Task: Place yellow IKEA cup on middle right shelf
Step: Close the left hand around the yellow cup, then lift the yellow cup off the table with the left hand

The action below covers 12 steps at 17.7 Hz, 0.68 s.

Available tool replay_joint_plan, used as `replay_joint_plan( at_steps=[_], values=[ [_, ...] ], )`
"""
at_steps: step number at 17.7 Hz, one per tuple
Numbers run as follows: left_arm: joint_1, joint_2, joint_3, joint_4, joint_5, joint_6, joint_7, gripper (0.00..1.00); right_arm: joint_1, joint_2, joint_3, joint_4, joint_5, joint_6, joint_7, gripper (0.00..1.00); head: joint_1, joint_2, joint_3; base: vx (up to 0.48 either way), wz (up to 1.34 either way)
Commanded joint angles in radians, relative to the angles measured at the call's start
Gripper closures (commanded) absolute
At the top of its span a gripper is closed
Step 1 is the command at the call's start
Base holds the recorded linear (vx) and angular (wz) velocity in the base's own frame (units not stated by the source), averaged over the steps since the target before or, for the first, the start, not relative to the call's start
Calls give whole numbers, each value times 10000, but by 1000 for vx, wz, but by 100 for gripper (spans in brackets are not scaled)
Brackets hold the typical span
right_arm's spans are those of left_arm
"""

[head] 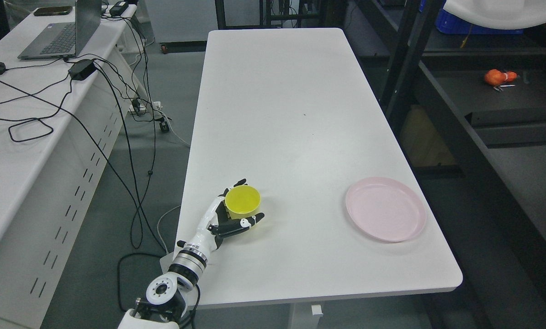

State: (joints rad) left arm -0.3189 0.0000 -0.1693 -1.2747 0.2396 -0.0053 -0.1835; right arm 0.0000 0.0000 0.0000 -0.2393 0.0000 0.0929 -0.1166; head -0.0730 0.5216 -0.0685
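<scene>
Looking down from the head camera, I see my left hand [229,217] wrapped around the yellow cup [242,200], fingers curled behind it and thumb across its front. The cup stands upright, mouth up, on the white table [291,114] near its front left edge. A pink plate [385,209] lies well apart to the right. Dark shelves [483,151] stand beside the table's right side.
</scene>
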Motion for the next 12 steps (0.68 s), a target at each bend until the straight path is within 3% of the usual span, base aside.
replay_joint_plan(
  at_steps=[1,3,5,12],
  values=[
    [181,174,664,459,332,-849,56,75,139,-175,169,0,-245,7,0,1,0,0,0,0,0],
    [243,174,940,384,640,-1691,41,91,139,-175,169,0,-245,7,0,1,0,0,0,0,-15],
    [243,174,1339,2,687,-2429,41,100,139,-175,169,0,-245,7,0,1,0,0,0,0,-15],
    [443,174,1878,-3250,1285,-2555,41,100,139,-175,169,0,-245,7,0,1,0,0,0,-2,2]
  ],
)
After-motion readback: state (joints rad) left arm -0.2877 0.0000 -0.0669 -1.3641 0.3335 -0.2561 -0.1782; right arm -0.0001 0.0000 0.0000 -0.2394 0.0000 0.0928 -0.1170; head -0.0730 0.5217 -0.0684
